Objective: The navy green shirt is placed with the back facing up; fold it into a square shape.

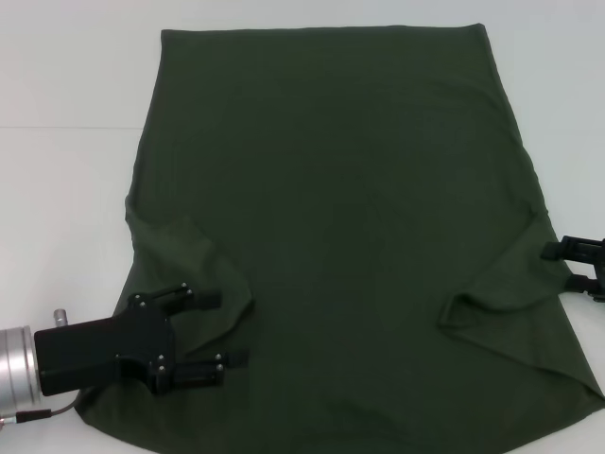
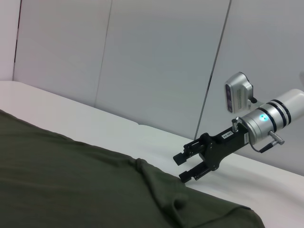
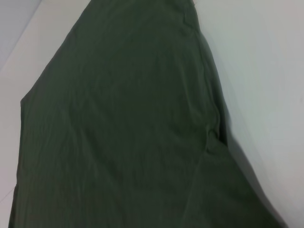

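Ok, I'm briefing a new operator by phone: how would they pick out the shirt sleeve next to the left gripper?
Start from the navy green shirt spread over the white table. Follow its edge on the robot's left toward the robot, to the open left gripper. The left sleeve is the flap folded inward there, marked by a diagonal crease.

No readable text, label, brand or number shows in any view.

A plain dark olive-green shirt (image 1: 340, 208) lies on a white table (image 1: 57, 189), flanked by black grippers (image 1: 219, 329).
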Controlling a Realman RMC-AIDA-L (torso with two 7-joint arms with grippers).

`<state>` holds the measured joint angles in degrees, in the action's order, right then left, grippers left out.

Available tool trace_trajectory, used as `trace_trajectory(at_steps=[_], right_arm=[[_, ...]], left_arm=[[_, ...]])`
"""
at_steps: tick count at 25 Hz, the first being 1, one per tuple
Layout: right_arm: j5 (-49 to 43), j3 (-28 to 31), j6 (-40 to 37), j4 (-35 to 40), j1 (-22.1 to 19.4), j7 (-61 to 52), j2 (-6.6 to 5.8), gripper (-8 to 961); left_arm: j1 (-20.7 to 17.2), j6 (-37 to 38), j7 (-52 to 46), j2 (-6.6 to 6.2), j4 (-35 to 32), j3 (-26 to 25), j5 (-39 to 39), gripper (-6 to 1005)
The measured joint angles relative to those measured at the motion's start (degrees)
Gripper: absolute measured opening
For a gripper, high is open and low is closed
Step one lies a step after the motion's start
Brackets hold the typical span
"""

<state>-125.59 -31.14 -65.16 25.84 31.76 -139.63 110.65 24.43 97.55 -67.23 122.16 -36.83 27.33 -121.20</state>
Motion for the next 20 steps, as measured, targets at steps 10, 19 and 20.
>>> trace_trajectory(at_steps=[10, 19, 20], right_arm=[[0.0, 0.2, -0.1, 0.3, -0.1, -0.1, -0.30, 784], [0.0, -0.3, -0.4, 0.1, -1.4, -0.8, -0.67, 784], [0.0, -0.3, -0.4, 0.0, -1.5, -0.9, -0.68, 783]], left_arm=[[-0.2, 0.0, 0.0, -0.08, 0.0, 0.0, 0.0, 878], [-0.3, 0.1, 0.0, -0.02, 0.0, -0.1, 0.0, 877], [-0.3, 0.1, 0.0, -0.01, 0.0, -0.1, 0.0, 877]])
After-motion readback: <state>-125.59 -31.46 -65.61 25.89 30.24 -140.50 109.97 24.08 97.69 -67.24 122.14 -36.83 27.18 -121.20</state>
